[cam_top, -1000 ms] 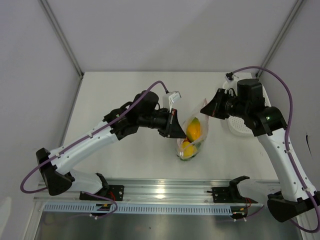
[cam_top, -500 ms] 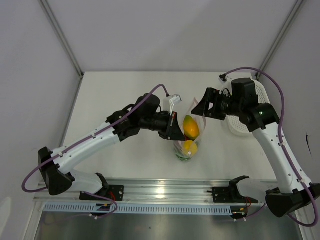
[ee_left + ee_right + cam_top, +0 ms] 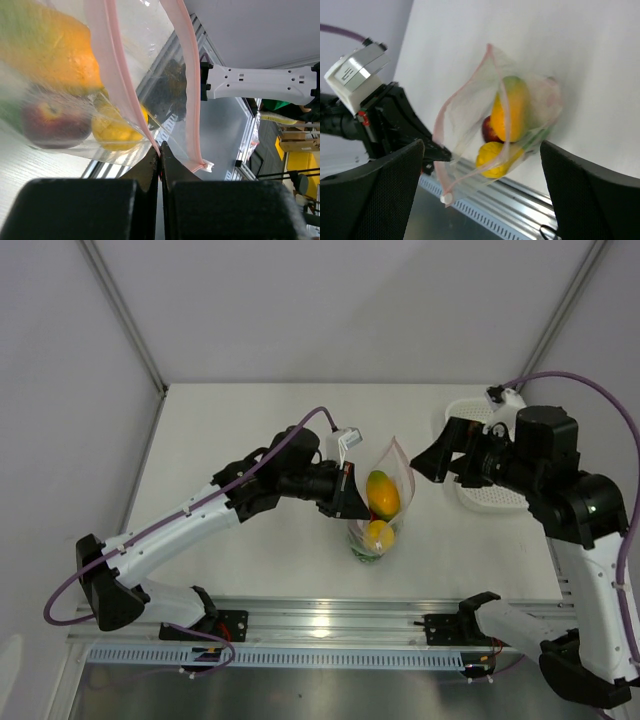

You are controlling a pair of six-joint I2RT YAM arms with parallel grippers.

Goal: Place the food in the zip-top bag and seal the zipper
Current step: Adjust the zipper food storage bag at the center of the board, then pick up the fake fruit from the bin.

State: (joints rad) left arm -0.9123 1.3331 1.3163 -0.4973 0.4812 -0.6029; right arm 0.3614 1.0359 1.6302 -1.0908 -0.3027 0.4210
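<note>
Zipper (image 3: 119, 75) pinched between left fingers (image 3: 147, 169), right fingers (image 3: 370, 200) spread, clear of bag (image 3: 470, 107)

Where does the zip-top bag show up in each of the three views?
Top external: zip-top bag near the picture's centre.
Left wrist: fills the upper left, its edge pinched in the jaws of the left gripper.
Right wrist: centre, mouth open.
Shared landmark: the orange fruit inside it.
</note>
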